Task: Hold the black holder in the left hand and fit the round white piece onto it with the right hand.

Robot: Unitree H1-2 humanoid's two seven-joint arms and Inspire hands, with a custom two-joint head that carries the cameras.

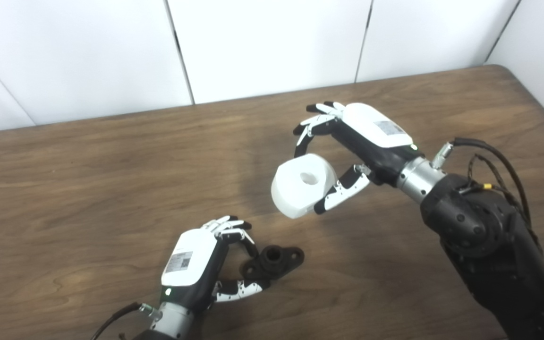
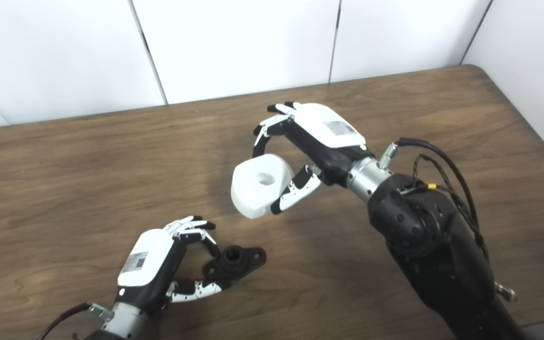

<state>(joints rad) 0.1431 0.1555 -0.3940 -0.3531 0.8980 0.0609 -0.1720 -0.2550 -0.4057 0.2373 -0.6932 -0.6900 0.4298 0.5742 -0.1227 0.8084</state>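
The black holder [image 1: 272, 261], a small flanged piece with a raised centre hub, lies low on the table near the front. My left hand [image 1: 196, 264] is beside it on its left, fingers and thumb closed on the holder's near end. The round white piece [image 1: 304, 184], a thick ring with a centre hole, is lifted off the table up and to the right of the holder. My right hand [image 1: 357, 137] is shut on it, fingers over its top and thumb under its right side. The two parts are well apart.
A brown wooden table [image 1: 88, 189] fills the view, with its far edge against white wall panels [image 1: 272, 42] and its right edge at the far right. My right forearm [image 1: 484, 236] with loose cables crosses the lower right.
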